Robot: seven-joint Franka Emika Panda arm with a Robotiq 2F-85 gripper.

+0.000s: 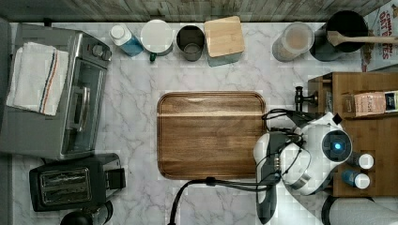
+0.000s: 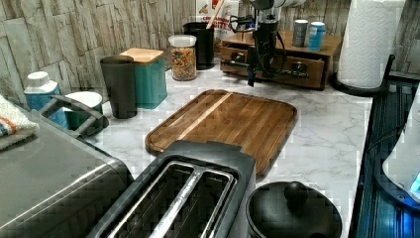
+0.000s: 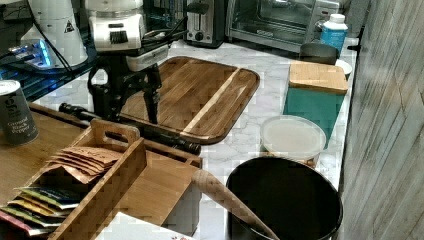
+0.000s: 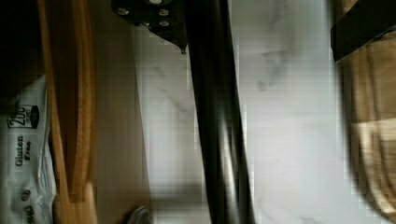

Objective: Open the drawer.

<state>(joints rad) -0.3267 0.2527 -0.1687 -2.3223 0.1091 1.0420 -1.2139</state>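
The drawer (image 1: 320, 89) sits in a low wooden box at the top view's right, on the white marble counter (image 1: 136, 84). It is just beside the right edge of the big brown cutting board (image 1: 211, 136). In the left view the drawer is far back, between the tall black pot (image 2: 204, 44) and the roll of paper towels (image 2: 369, 39).

The drawer looks pulled out a little. In the wrist view there is a white packet (image 4: 23, 158) inside it, behind the wooden front.

A long black bar handle (image 3: 170, 141) runs along the front of the drawer. It stands out toward the cutting board.

The robot's pincer (image 3: 130, 117) points down, right over this handle. Its two black fingers are spread apart, with the bar between them. One finger is on the drawer side and the other is on the cutting board side. In the wrist view the bar (image 4: 217, 116) lies much closer to one finger (image 4: 149, 11) than to the other. I cannot tell if that finger is touching the bar. The fingers are not pinching anything.

In the top view the white arm (image 1: 309, 159) hangs over the near part of the wooden box.
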